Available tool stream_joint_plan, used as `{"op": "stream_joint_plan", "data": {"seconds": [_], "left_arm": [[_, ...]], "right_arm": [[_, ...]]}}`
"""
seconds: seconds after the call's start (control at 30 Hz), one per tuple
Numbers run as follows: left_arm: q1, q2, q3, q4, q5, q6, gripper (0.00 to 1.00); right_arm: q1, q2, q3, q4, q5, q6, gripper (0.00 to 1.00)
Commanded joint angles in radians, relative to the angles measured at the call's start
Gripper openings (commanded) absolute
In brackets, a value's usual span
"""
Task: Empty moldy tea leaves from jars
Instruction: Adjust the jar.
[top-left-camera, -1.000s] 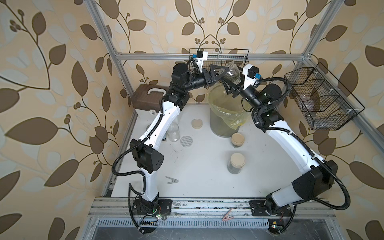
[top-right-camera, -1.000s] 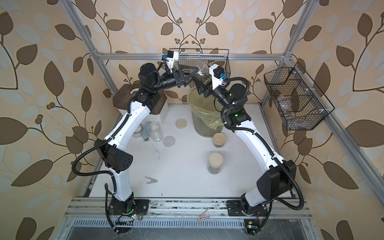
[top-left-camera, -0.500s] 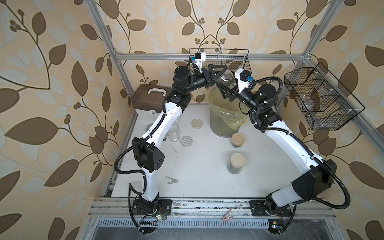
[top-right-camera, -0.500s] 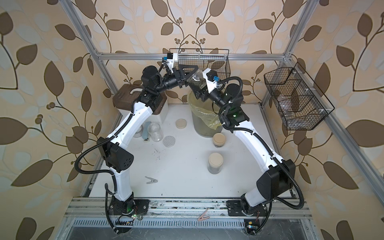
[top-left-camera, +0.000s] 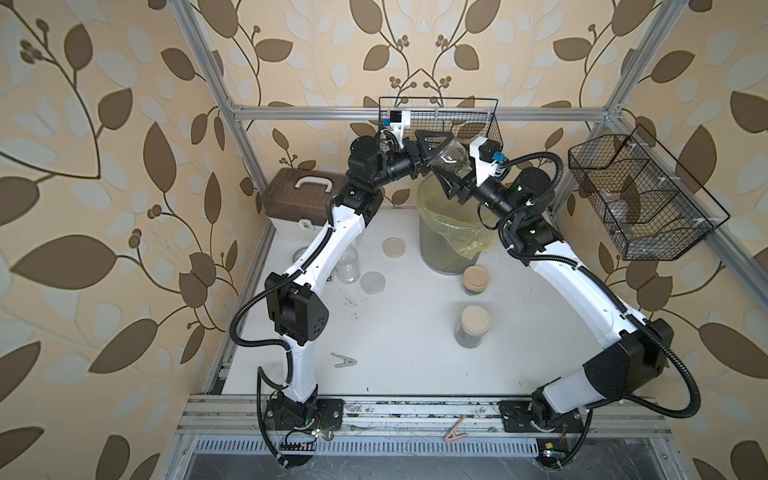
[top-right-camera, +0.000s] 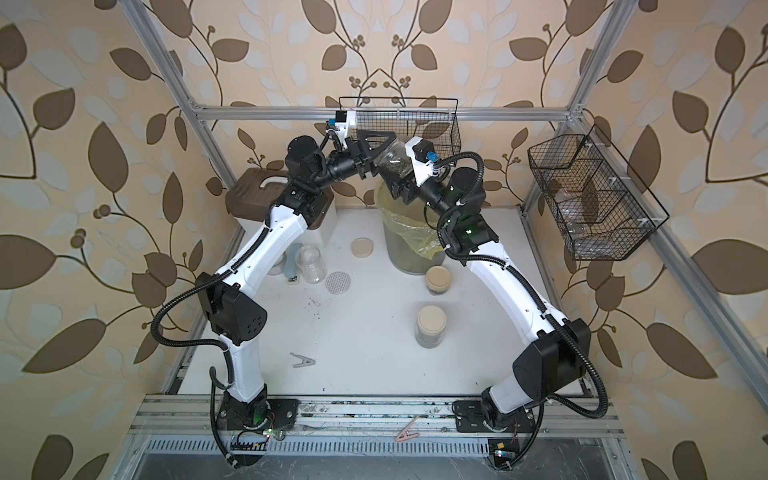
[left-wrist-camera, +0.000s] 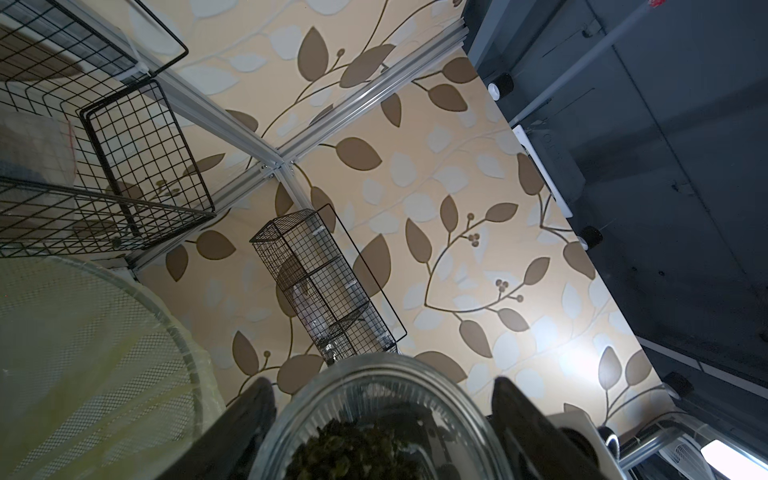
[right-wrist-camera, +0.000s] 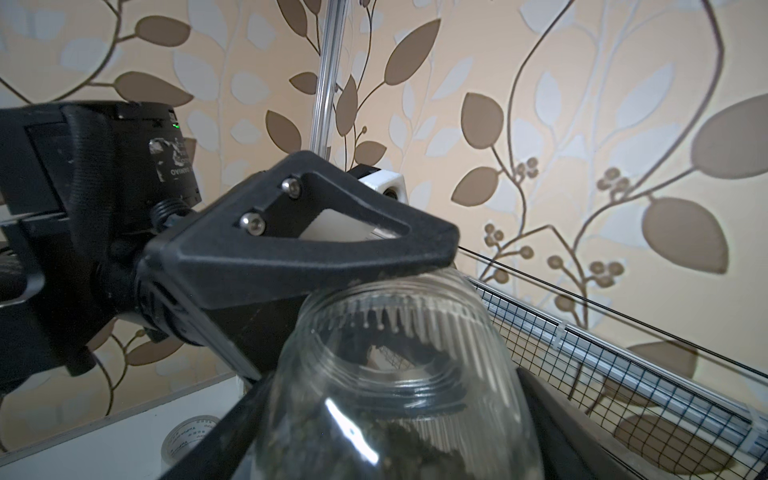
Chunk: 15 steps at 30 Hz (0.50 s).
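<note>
One lidless glass jar hangs tilted above the bin, with dark moldy tea leaves inside. Both grippers are shut on this jar: my left gripper clamps one end and my right gripper clamps the body. Two more jars with beige lids stand on the table, right of centre. An empty clear jar stands beside the left arm. A loose beige lid and a dotted lid lie flat nearby.
The grey bin with a yellow liner stands directly under the held jar. Wire baskets hang at the back and on the right. A brown box sits back left. A tape roll and two clips lie about.
My left gripper, open beside the jar a second ago, has shut on its free end. The right gripper kept its grip, and the jar shifted slightly left.
</note>
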Motion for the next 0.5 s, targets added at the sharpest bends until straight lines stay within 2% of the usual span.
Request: {"op": "stream_joint_plan", "data": {"seconds": [0.0, 0.1, 0.13, 0.2, 0.27, 0.47], "left_arm": [[-0.010, 0.009, 0.001, 0.043, 0.014, -0.058, 0.58], [-0.010, 0.009, 0.010, 0.040, 0.014, -0.052, 0.59], [-0.010, 0.010, 0.012, 0.035, 0.014, -0.045, 0.64], [-0.007, 0.005, 0.020, 0.013, 0.013, -0.007, 0.83], [-0.001, -0.009, 0.026, -0.037, -0.005, 0.055, 0.97], [0.021, -0.075, 0.012, -0.156, -0.111, 0.219, 0.99]], "right_arm": [[0.012, -0.050, -0.002, 0.111, 0.010, -0.008, 0.12], [0.012, -0.061, -0.008, 0.104, 0.018, -0.005, 0.12], [0.012, -0.063, -0.009, 0.101, 0.019, -0.003, 0.12], [0.011, -0.071, -0.009, 0.089, 0.021, 0.000, 0.12], [0.005, -0.081, -0.011, 0.077, 0.021, 0.011, 0.12], [-0.017, -0.142, -0.053, 0.055, 0.034, 0.020, 0.12]]}}
